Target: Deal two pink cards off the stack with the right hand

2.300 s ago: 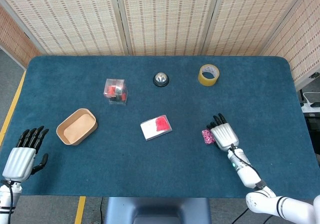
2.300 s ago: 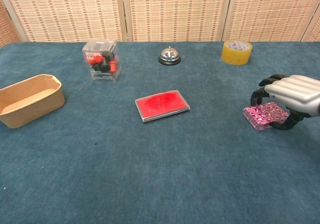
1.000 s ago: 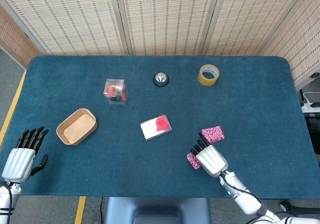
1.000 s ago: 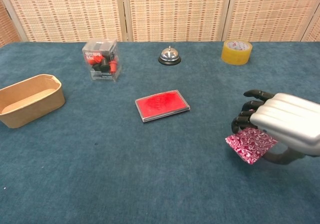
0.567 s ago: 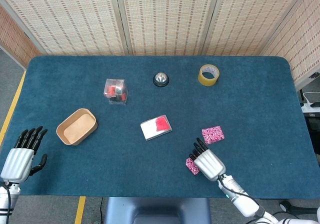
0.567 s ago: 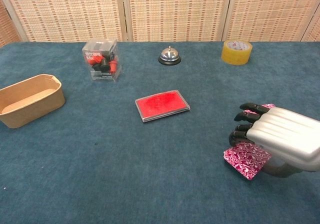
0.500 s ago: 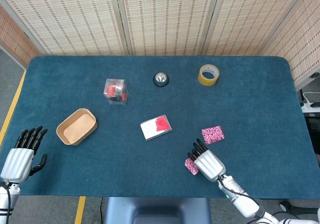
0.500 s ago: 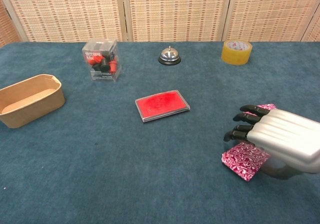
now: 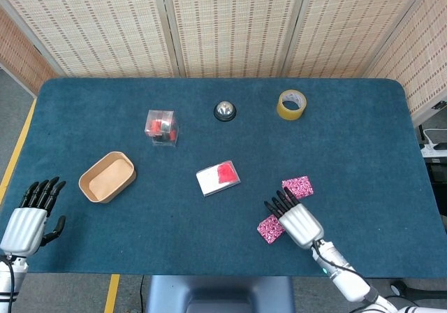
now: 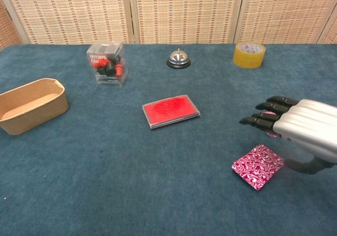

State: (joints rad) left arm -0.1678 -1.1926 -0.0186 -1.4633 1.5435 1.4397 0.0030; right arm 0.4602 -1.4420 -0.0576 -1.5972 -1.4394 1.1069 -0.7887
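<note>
Two hands in view. Right hand (image 10: 303, 125) hovers above the blue table (image 9: 363, 131), fingers (image 10: 263, 120) stretched out flat and apart, grasping nothing. One pink card (image 10: 258, 166) lies flat on the cloth just under and beside that hand, free of the fingers in the chest view; in the head view (image 9: 271, 229) it sits at the hand's near-left side. Pink stack (image 9: 297, 186) rests on the table just beyond the fingertips, mostly hidden behind the hand in the chest view, so whether a fingertip touches it is hard to tell.

Left hand (image 9: 28, 219) is well apart at the table's near-left corner, released, fingers extended and holding nothing.

Containers, two: one tan paper bowl (image 10: 30, 104) at the left, oblong, interior looks bare as far as the chest view shows; one clear plastic box (image 10: 107, 62) further back, holding small red and black pieces, count not readable.

Other items, one each: red-topped flat case (image 10: 171, 110) at table centre, between the bowl and the right hand; silver call bell (image 10: 178, 59) at the back centre; yellow tape roll (image 10: 249, 55) at the back right, lying flat. Woven screen panels (image 9: 230, 19) stand behind the table.
</note>
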